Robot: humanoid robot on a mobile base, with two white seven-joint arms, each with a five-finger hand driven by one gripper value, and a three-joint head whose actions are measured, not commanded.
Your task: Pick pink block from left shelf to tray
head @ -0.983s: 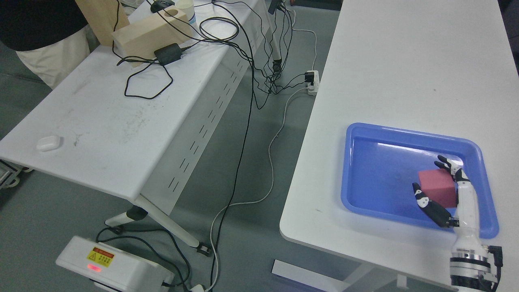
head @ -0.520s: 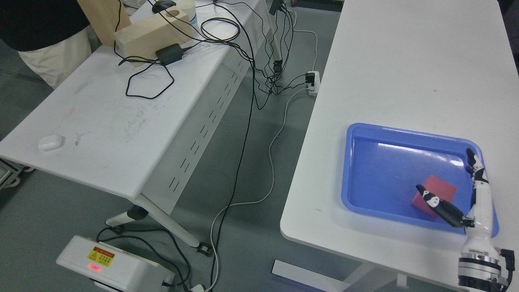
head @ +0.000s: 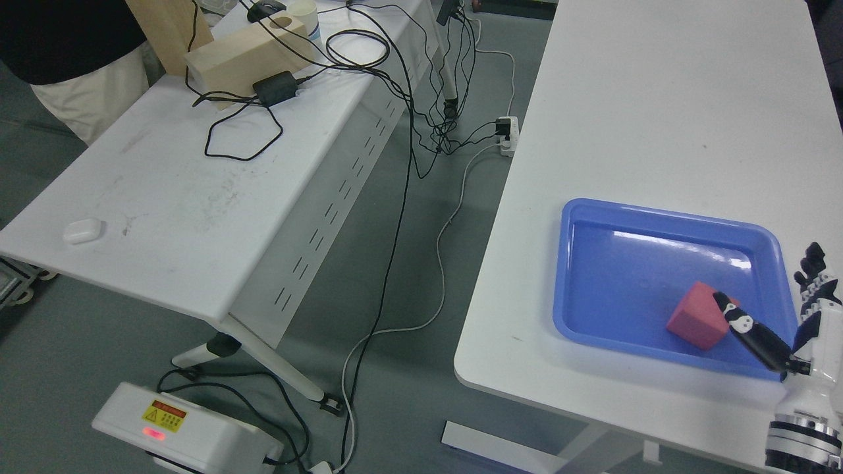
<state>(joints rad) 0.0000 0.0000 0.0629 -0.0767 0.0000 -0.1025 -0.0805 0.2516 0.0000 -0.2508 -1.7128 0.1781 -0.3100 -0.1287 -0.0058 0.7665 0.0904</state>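
White desk [head: 658,118] carries blue tray [head: 658,220]; pink block [head: 698,315] lies inside, delivered. Right hand [head: 784,316] beside it, fingers spread, empty, apparently letting go.

Well to the left of the hand, across a grey floor gap, stands a scuffed white table [head: 164,197] bearing a small white earbud case [head: 82,230], a pale wooden block [head: 240,56], a black power adapter [head: 274,85] and tangled black cables [head: 369,59]. A white power strip [head: 507,133] lies on the floor between the tables. Far left and low, a white box with a yellow warning label [head: 184,431] shows a red light.
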